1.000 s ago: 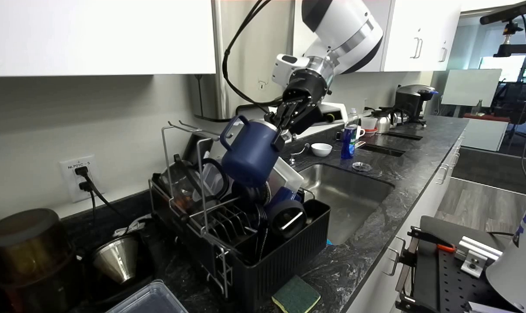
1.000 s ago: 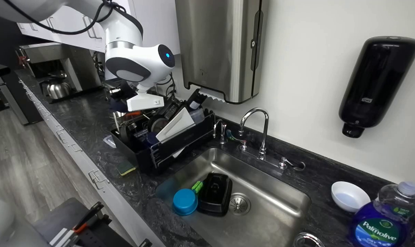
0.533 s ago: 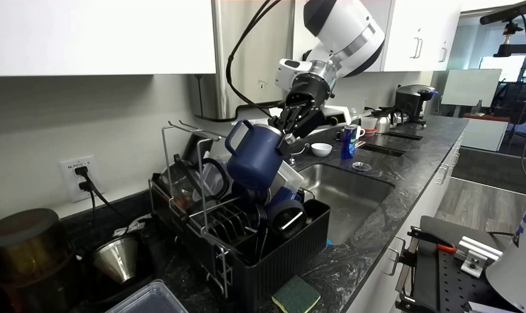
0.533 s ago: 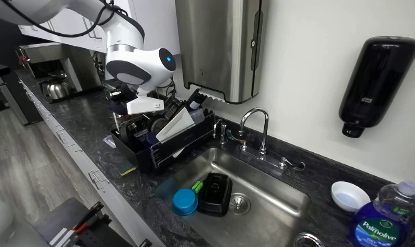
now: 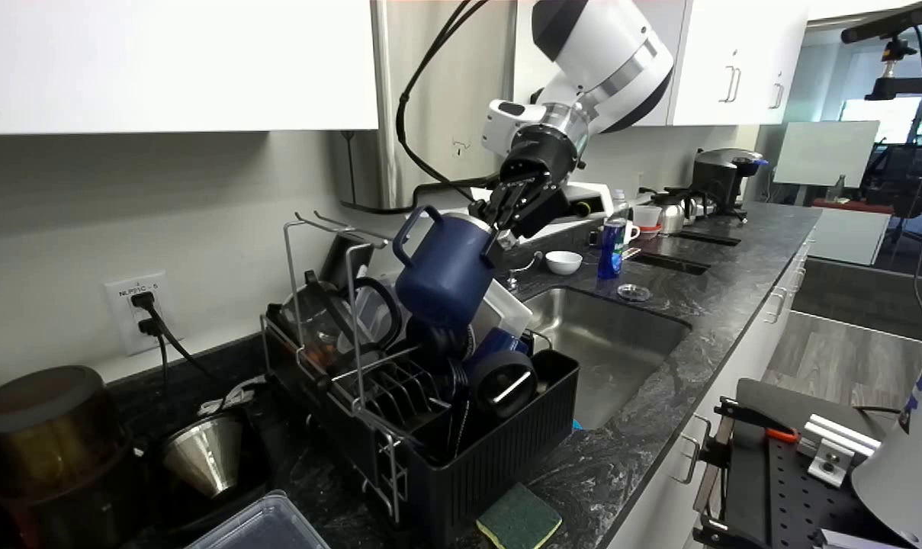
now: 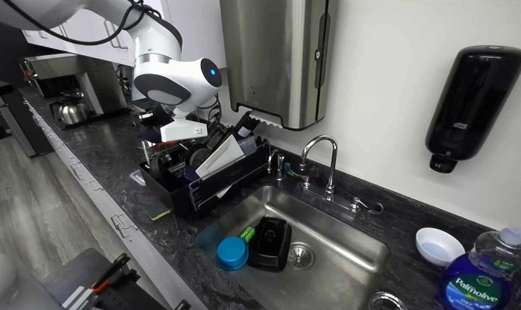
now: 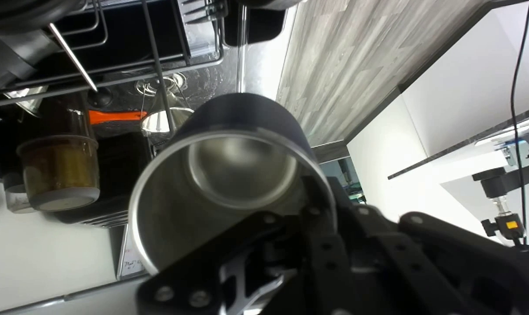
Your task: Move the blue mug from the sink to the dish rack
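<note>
Near frame centre, the gripper (image 5: 494,230) is clamped on the rim of the blue mug (image 5: 444,271). The mug hangs tilted, lower left of the gripper, above the dish rack (image 5: 506,442). Dishes (image 5: 491,374) crowd the space beneath; the sink (image 5: 621,343) lies right.

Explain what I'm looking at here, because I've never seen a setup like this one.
The machine is a white robot arm ending in a black gripper. The gripper pinches a blue mug by its rim, holding it tilted over a loaded dish rack. Two views are filmed from outside the arm; the third is filmed from its wrist, looking into the mug. The counter carries, among other things, a sponge, a white bowl and a bottle of dish soap. In the sink are a round blue item and a black item.
</note>
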Available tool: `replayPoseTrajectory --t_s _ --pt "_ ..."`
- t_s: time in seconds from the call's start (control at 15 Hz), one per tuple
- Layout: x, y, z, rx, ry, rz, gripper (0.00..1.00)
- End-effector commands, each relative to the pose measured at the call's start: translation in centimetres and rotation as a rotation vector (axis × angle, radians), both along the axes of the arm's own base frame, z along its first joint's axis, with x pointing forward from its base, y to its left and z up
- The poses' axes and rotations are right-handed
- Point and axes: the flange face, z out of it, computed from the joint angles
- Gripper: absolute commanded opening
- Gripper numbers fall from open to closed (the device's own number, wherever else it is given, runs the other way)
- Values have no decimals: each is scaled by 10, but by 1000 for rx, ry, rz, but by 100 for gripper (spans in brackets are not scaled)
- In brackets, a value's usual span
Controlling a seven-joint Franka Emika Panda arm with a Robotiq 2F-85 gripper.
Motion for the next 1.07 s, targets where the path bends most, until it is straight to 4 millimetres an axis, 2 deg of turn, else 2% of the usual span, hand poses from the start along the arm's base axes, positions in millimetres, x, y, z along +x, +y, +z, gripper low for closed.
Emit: replayPoseTrajectory --t_s 0.0,0.27,1.0 --pt "7 -6 10 4 -10 7 2" --pt "18 -10 9 -3 -10 -6 2" --pt "25 -9 -8 -13 22 -3 2"
